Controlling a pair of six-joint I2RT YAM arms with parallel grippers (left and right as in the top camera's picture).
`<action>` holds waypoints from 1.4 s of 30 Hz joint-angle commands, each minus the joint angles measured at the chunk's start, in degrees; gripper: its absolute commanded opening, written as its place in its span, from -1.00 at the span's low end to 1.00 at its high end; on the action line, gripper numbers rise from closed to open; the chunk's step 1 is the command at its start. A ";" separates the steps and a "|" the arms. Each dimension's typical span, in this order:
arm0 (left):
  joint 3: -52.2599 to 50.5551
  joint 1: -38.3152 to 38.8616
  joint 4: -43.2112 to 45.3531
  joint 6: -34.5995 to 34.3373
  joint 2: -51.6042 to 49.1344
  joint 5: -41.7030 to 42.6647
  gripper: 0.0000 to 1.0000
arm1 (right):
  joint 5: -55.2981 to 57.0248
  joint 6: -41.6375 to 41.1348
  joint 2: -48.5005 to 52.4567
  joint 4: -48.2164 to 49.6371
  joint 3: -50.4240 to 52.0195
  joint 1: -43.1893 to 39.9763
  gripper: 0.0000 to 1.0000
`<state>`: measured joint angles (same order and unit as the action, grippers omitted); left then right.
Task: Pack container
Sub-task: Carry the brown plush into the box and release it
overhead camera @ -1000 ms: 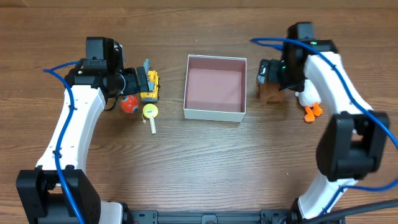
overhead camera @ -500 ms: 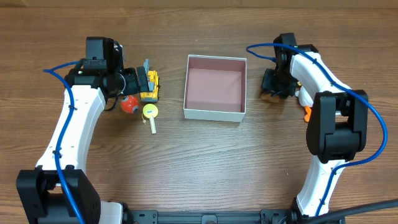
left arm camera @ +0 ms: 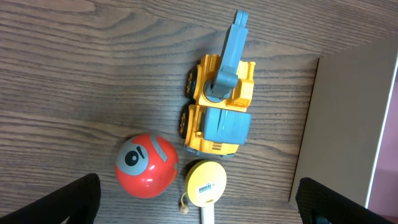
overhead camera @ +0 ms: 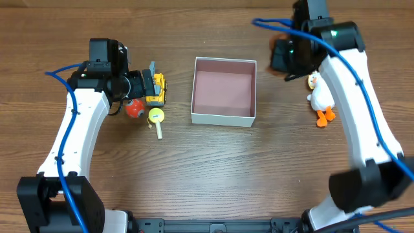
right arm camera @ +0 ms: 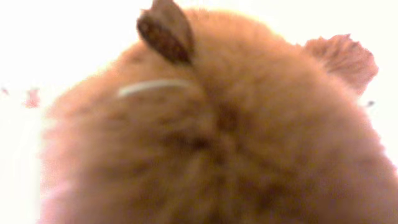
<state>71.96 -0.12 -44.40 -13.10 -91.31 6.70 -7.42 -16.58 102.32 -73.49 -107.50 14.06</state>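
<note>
While right gripper [overhead camera: 283, 57] holds plush [right arm camera: 211, 137], container [overhead camera: 222, 119] beside

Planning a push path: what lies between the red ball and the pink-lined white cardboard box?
A yellow toy excavator with a blue-grey arm and a small yellow round disc on a stick, clear in the left wrist view.
</note>
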 commanded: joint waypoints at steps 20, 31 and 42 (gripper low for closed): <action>1.46 -0.28 0.02 0.87 -0.28 0.79 1.00 | 8.57 -21.35 8.66 37.16 24.00 19.19 -0.29; 1.46 -0.28 0.02 0.87 -0.28 0.79 1.00 | 1.77 -14.40 13.00 43.41 23.98 18.71 0.85; 1.46 -0.28 0.02 0.87 -0.28 0.79 1.00 | 2.73 -7.13 9.86 40.15 20.37 17.99 1.00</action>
<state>72.05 -0.12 -44.40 -13.13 -91.31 6.72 -5.54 -26.74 115.26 -32.62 -84.20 32.36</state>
